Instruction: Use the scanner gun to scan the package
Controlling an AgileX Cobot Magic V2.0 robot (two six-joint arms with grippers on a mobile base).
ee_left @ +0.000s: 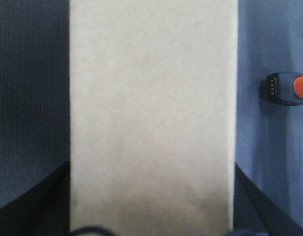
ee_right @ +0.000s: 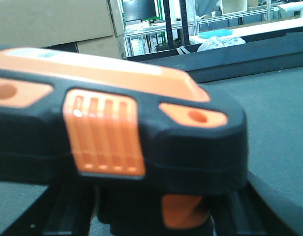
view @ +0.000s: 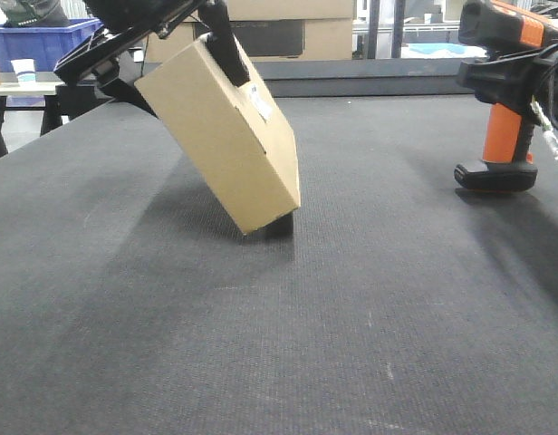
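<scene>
One plain brown cardboard package (view: pixel 220 136), tilted, is pinched by the left gripper (view: pixel 177 65). One orange-and-black pistol-shaped scanner gun (view: pixel 504 118) is clamped by the right gripper (view: pixel 525 80).

Tilted package (view: pixel 226 145) in left hand (view: pixel 193 91), scanner gun (view: pixel 505 136) in right hand (view: pixel 513 80)

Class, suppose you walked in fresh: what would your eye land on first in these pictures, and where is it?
First comes the package, left of centre. It is tipped steeply, its lowest corner down at the dark mat, and the left gripper clamps it from above. Next comes the orange-and-black scanner gun at the far right, which also fills the right wrist view.
</scene>
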